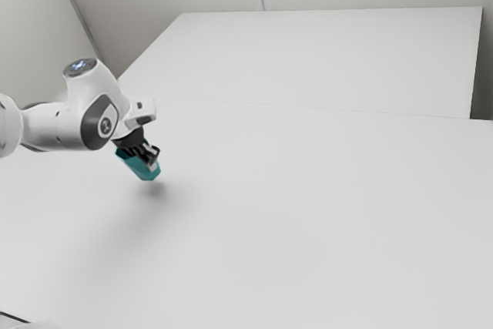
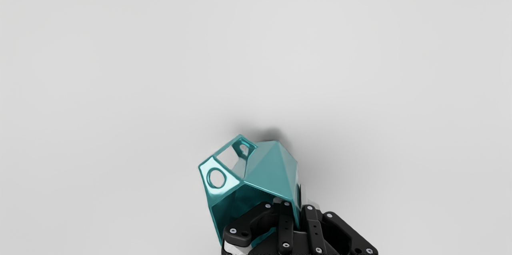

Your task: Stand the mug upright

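My gripper (image 1: pixel 152 158) is in the exterior view's left part, angled down at the teal mug (image 1: pixel 141 167), which is tilted. A shadow lies on the table below the mug. In the wrist view the faceted mug (image 2: pixel 268 167) has its mouth toward my hand and its handle, pierced by round holes, off to one side. One finger of the gripper (image 2: pixel 297 203) is inside the mouth and the other outside, with the mug's wall pinched between them. The inner fingertip is partly hidden by the wall.
A wide pale table (image 1: pixel 308 213) stretches under the arm. Behind it stands a large white panel or surface (image 1: pixel 323 59), and a dark cable (image 1: pixel 14 317) shows at the exterior view's lower left corner.
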